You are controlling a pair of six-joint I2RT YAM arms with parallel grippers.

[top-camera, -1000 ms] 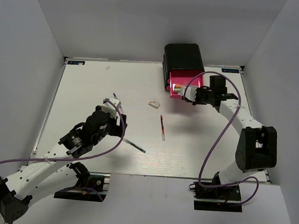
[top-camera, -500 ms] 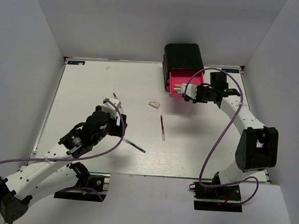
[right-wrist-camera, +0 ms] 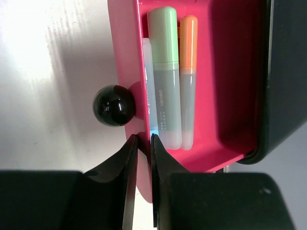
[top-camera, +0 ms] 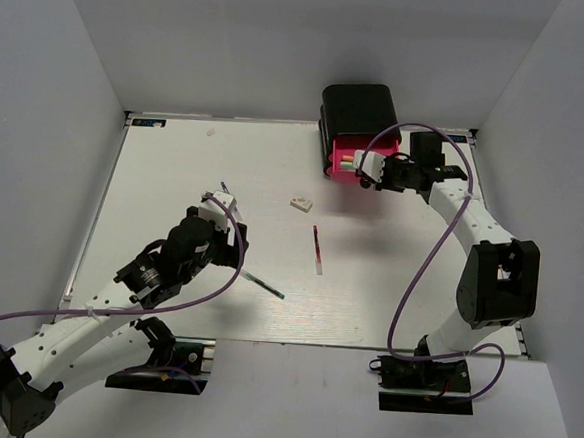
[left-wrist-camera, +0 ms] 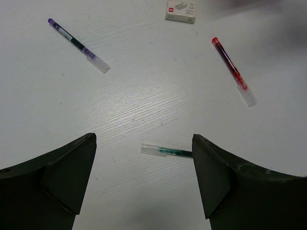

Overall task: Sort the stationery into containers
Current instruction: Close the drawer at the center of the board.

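Drawer of pink-red plastic, upper right of frame, holds a pale green marker tube and grey orange-capped pen; the right gripper pinches its front wall with narrow jaws. Left gripper gapes wide, dark teal pen at lower centre.

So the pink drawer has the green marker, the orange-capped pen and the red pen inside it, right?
Not quite. The red pen is not inside; the left wrist view shows it lying out on the table. The pink drawer does hold the green marker and the orange-capped pen.
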